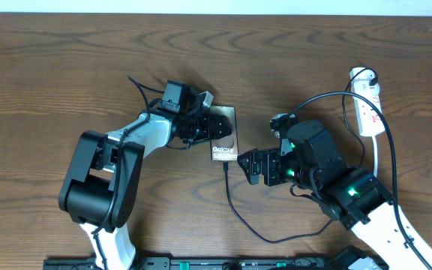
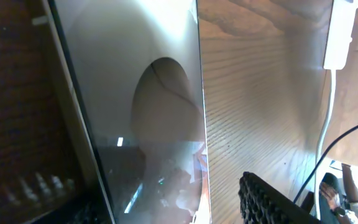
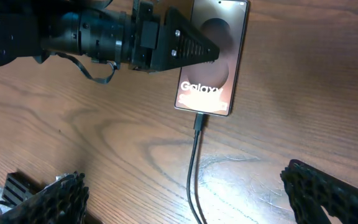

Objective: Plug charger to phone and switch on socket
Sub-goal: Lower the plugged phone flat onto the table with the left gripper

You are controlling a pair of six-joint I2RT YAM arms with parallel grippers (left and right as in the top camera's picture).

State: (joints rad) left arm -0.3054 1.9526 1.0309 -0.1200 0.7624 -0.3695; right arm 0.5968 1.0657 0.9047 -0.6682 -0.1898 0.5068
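- Overhead: the left gripper lies over the upper part of the phone, with its fingers on the dark face. From here I cannot tell how far apart its fingers are.
- Overhead: the right gripper stands just beside the phone's lower corner. It does not touch the phone and holds nothing.
- Overhead: the charger leaves the phone edge nearest the right gripper and passes just beside that tool's fingers. It then loops across the table behind the right arm and rises to the socket.
- Overhead: the socket lies well behind the right gripper, and the right arm's own bulk stands between the two. A black plug sits at the socket's far end.
- Left wrist: the phone's glossy face, with its pale oval, fills the view directly under the tool. Only one of the tool's own fingers is clearly seen, so its spread cannot be told.
- Left wrist: past the phone's edge lies bare table, with one ridged finger of the left gripper low ahead. The socket is far ahead, trailing its white cord.
- Right wrist: the right gripper's fingers are spread wide at both lower corners and hold nothing.
- Right wrist: straight ahead between those fingers, the charger runs to the phone, and its connector is seated in the near edge.
- Right wrist: the left gripper reaches in from the left and covers part of the face above the "Galaxy" lettering.
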